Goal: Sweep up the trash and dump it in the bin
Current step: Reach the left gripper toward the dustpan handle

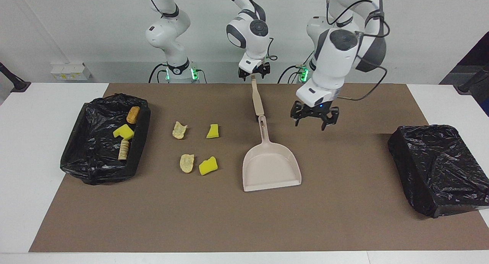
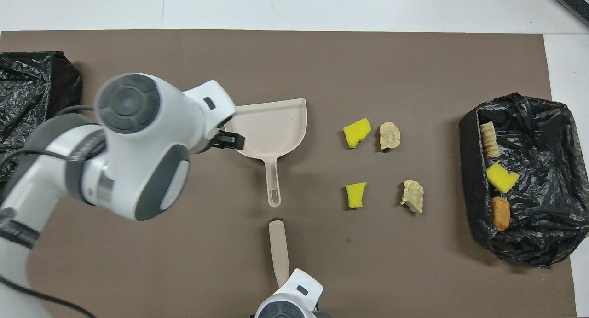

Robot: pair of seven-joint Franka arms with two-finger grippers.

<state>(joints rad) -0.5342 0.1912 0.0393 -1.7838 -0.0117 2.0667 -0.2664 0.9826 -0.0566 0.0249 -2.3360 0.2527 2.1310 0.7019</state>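
Over the brush handle the right gripper is only starting to close, its hold uncertain, while the open, empty left gripper hovers beside the dustpan, likely to steady it.

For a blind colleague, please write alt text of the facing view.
Four trash scraps lie on the brown mat beside a beige dustpan. The right claw is at the brush handle; the open left claw hangs near the dustpan. Three more scraps lie in the black bin at the right arm's end.
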